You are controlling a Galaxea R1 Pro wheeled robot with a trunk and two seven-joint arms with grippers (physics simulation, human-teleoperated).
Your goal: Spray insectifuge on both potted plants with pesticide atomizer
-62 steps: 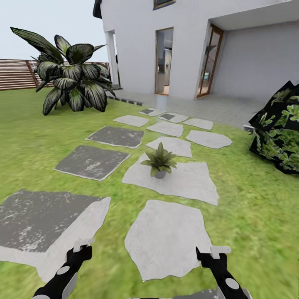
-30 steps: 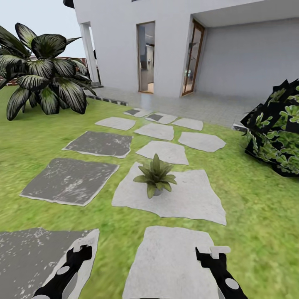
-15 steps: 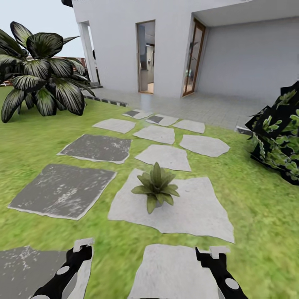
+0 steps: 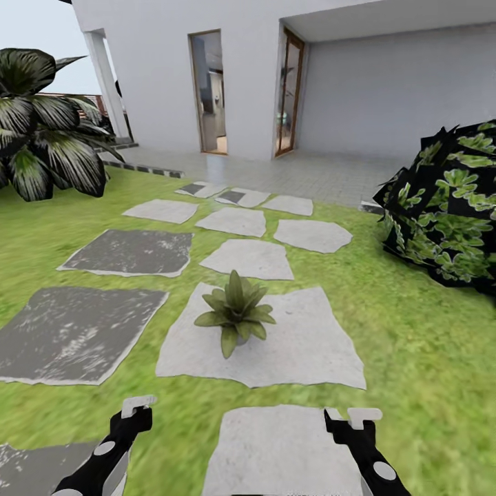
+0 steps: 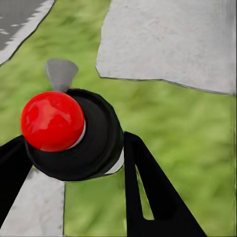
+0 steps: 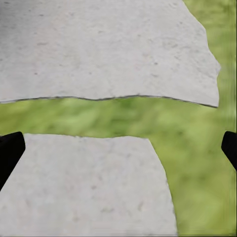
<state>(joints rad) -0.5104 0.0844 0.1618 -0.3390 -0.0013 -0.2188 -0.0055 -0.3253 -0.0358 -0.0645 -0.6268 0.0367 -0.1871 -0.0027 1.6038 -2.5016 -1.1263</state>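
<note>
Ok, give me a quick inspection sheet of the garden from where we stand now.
Surface: lawn with grey and white stepping stones.
Job's things: one potted plant upright on a white stone; sprayer in the left gripper.
Clutter: nothing seen.
Grippers: left gripper holds a black, red-tipped sprayer; right gripper open, empty.
Cables: nothing seen.
Surroundings: white house, big dark-leaved plant on the left, bush on the right.

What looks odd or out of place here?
Little stands out. The potted plant sits upright on a pale stepping stone in the path rather than on the grass. The left claw grips a black sprayer with a red ball on top. The right claw is open.
</note>
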